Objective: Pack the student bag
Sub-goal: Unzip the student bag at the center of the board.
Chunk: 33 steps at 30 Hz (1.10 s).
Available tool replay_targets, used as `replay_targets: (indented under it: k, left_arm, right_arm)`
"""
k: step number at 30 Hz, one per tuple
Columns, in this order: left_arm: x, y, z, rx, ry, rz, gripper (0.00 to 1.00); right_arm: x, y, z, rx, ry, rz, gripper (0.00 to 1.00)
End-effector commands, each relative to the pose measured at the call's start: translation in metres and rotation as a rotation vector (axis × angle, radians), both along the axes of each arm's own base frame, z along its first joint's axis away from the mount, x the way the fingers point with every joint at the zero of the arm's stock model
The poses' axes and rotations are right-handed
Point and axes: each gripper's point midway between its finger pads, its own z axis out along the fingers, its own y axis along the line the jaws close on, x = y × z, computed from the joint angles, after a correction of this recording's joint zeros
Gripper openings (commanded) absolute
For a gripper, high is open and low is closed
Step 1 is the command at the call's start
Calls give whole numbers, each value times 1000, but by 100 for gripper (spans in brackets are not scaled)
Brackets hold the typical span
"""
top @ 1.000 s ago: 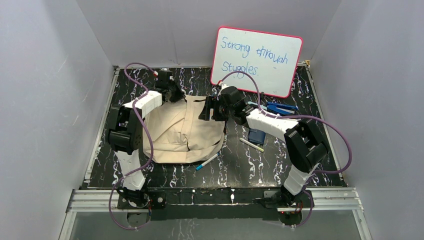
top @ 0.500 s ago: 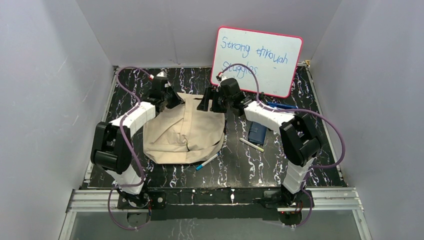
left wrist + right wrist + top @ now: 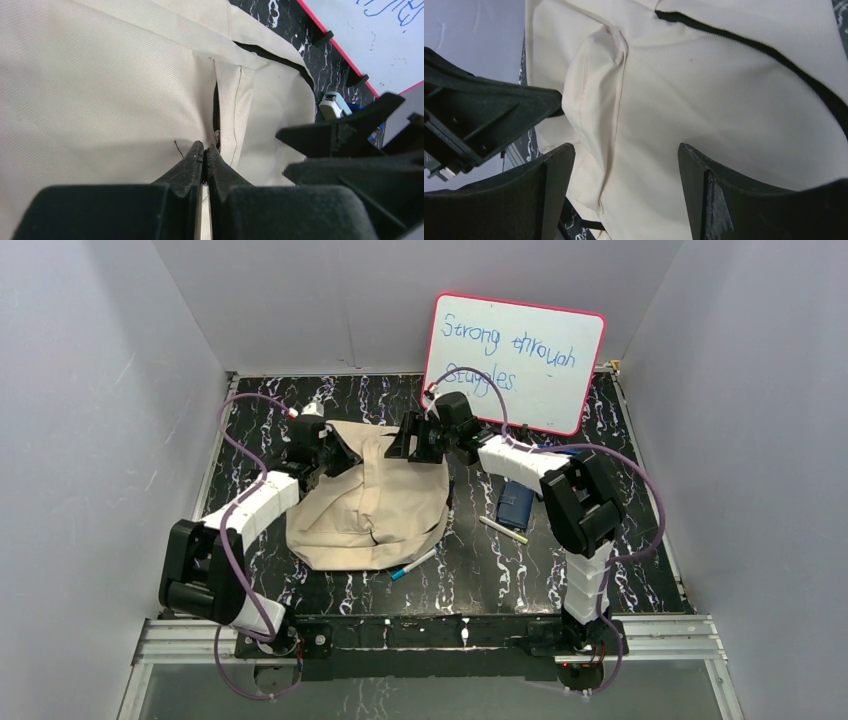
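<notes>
The student bag (image 3: 370, 505) is being shown lying slumped on the black, white-veined bench (image 3: 480, 575), left of the middle, with its far end being flanked by both arms. The left fingers (image 3: 192, 161) are being pressed tightly together, tips down against the beige cloth at the near end of a short zipper seam. A small pull is being seen just beyond the tips. Whether it or a pinch of cloth is being caught between them cannot be told. The right fingers (image 3: 549, 172) are being held spread wide over the bag's far part, with a raised fold of cloth being framed in the gap and nothing being gripped. A dark trim line is being shown curving across the cloth beyond them. From above, the two sets of fingers are being pointed toward each other across the bag's far end, near one another but apart.

Right of the bag, a dark blue book (image 3: 515, 505) is being shown flat on the bench, with a pale pen (image 3: 503, 530) just beside its near edge. A blue-tipped pen (image 3: 413, 564) is being shown just beside the bag's near right corner. A pink-framed whiteboard (image 3: 517, 360) bearing blue handwriting is being propped against the back wall.
</notes>
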Motion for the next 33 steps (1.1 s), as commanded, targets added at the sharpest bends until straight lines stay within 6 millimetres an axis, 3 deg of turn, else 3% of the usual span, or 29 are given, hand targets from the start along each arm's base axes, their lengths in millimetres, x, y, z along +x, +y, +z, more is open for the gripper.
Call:
replay_targets:
  k: [1, 12, 24, 29, 33]
  left_arm:
    - [-25, -2, 7, -21, 1, -25, 0]
    - [-37, -2, 3, -21, 9, -47, 0]
    - [-33, -9, -1, -27, 18, -79, 0]
    - [-34, -8, 2, -22, 8, -84, 0]
    - [-36, -7, 2, -18, 6, -88, 0]
  right_arm:
    - [15, 25, 34, 104, -62, 60, 84]
    - [34, 58, 29, 171, -26, 134, 76]
    - [30, 78, 21, 175, -21, 191, 70]
    - [31, 86, 9, 164, 5, 200, 68]
    - [35, 88, 2, 156, 14, 188, 57]
